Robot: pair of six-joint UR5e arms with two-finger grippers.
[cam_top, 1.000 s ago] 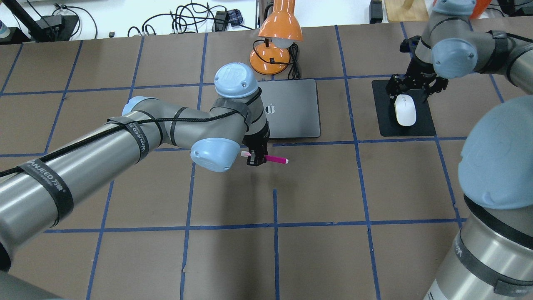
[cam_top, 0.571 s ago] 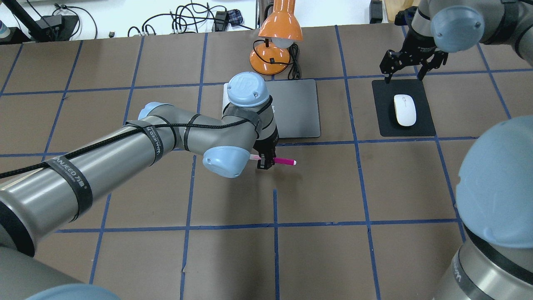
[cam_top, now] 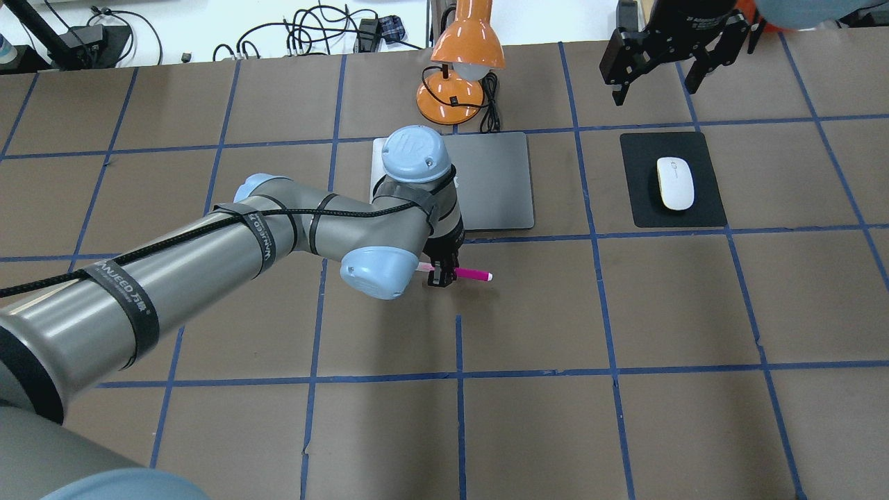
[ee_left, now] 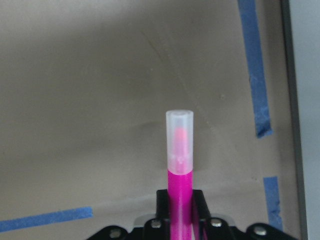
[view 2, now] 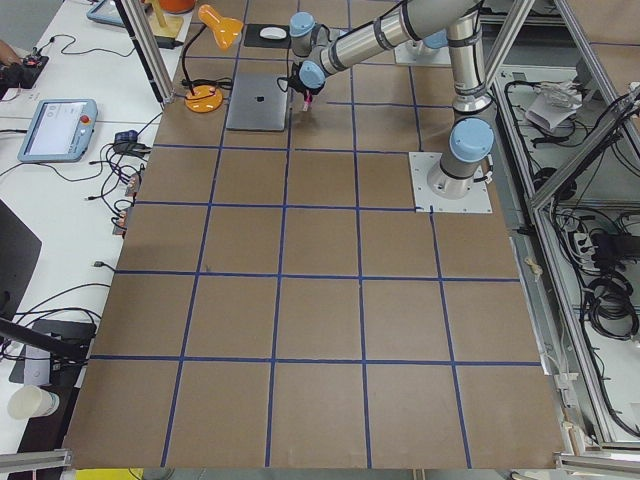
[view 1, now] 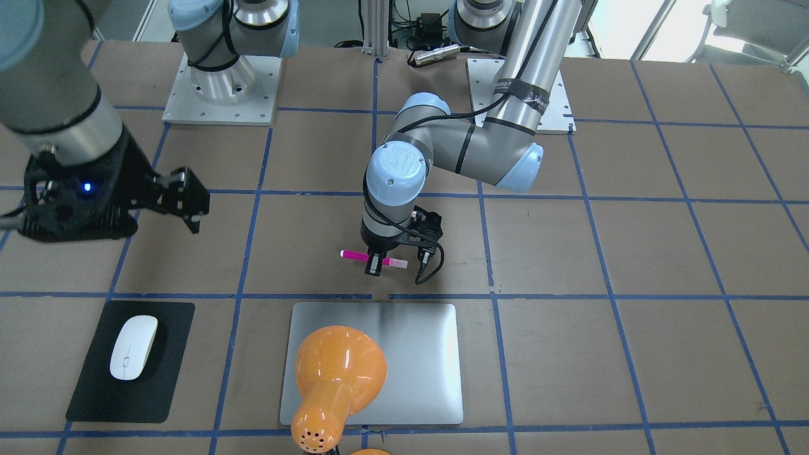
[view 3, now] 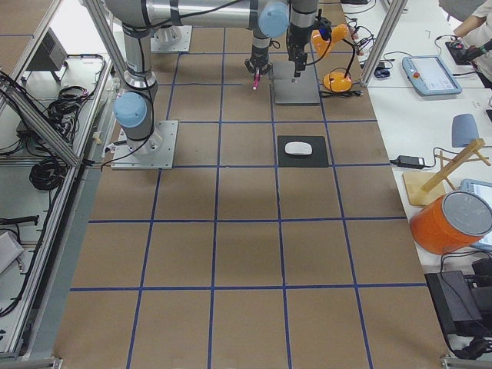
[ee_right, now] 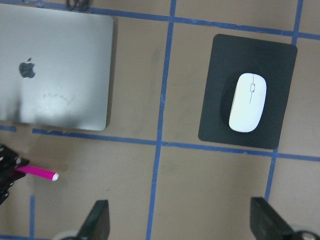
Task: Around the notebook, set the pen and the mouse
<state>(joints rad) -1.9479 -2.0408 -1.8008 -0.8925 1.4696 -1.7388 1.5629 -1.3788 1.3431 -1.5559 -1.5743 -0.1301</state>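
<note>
The magenta pen (cam_top: 474,276) lies level in my left gripper (cam_top: 440,276), which is shut on its middle, low over the table just in front of the notebook (cam_top: 496,180). In the left wrist view the pen (ee_left: 180,150) sticks out from the closed jaws with its pale cap forward. I cannot tell whether it touches the table. The white mouse (cam_top: 676,182) rests on a black mat (cam_top: 642,201) to the right of the notebook. My right gripper (cam_top: 654,83) hangs open and high on my side of the mat, with nothing in it. The right wrist view looks down on the mouse (ee_right: 247,102) and the notebook (ee_right: 55,70).
An orange desk lamp (cam_top: 465,48) stands behind the notebook, its cord beside the base; in the front-facing view its shade (view 1: 335,373) covers part of the notebook (view 1: 417,354). Blue tape lines grid the brown table. Cables lie past the far edge.
My right gripper has lifted and drawn back to my side of the mat. The left gripper moved slightly right and toward the robot with the pen.
</note>
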